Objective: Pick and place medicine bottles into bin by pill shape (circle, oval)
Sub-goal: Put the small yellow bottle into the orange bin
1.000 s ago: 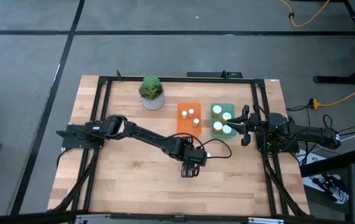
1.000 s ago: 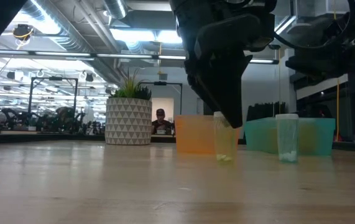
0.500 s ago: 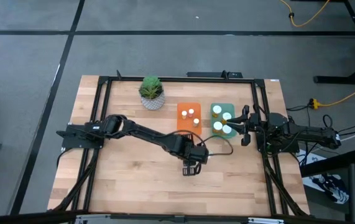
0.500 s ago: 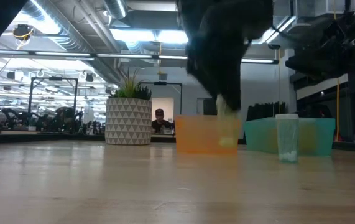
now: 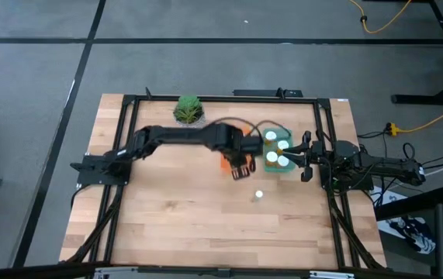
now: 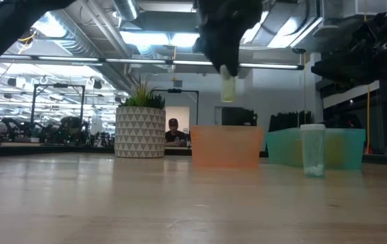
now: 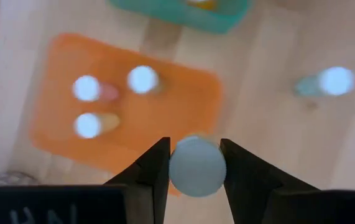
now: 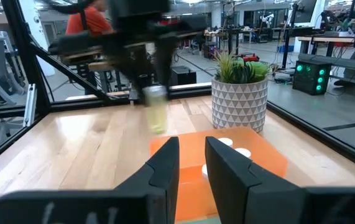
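My left gripper (image 5: 242,170) is shut on a medicine bottle (image 6: 228,87), held high over the near edge of the orange tray (image 6: 225,146). Three white-capped bottles (image 7: 87,88) stand in that tray. The teal tray (image 5: 289,133) to its right holds several bottles. One more bottle (image 5: 259,195) stands upright on the table, nearer the front; it also shows in the low view (image 6: 313,150). My right gripper (image 8: 191,165) is mostly shut and empty, level at the teal tray's right side. My left gripper pinches the bottle at its white cap (image 7: 196,166) between its two fingers. The fingers come from above, pointing down. The bottle hangs upright below them, its amber body (image 6: 228,89) lifted clear of the table and above the tray's rim.
A green plant in a white patterned pot (image 5: 188,110) stands at the far side, left of the orange tray. Black frame rails (image 5: 120,139) run along the table's left, right and far edges. Bare wood lies at the front and left.
My left gripper has lifted the bottle off the table and carried it up and toward the far edge, from in front of the trays to over the orange tray's near edge. The bottle has stayed upright. The other bottle on the table has stayed in place.
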You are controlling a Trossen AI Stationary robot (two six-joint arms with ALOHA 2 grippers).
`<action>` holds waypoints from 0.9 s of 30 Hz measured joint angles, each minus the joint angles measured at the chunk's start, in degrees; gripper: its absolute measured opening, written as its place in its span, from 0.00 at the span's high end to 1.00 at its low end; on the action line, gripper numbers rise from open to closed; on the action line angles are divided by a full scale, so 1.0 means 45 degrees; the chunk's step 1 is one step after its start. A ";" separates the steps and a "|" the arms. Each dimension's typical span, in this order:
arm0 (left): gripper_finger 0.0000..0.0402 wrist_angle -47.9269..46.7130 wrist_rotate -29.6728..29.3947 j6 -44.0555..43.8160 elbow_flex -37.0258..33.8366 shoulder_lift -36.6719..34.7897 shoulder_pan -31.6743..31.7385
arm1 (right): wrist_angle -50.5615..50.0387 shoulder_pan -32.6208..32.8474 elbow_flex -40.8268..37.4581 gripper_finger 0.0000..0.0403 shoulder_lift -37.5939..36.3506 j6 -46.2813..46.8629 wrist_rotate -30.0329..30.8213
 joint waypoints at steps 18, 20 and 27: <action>0.72 0.0500 0.0745 0.0869 -0.1687 -0.0226 0.1019 | -0.0005 0.0000 0.0000 0.80 0.0000 0.0002 -0.0005; 0.71 0.0465 0.0660 0.0865 -0.1678 -0.0445 0.0905 | -0.0005 0.0000 0.0000 0.80 0.0000 0.0000 -0.0008; 0.71 -0.0422 -0.0356 0.0928 -0.1673 -0.1136 0.0536 | 0.0004 0.0000 0.0000 0.80 0.0009 0.0000 -0.0010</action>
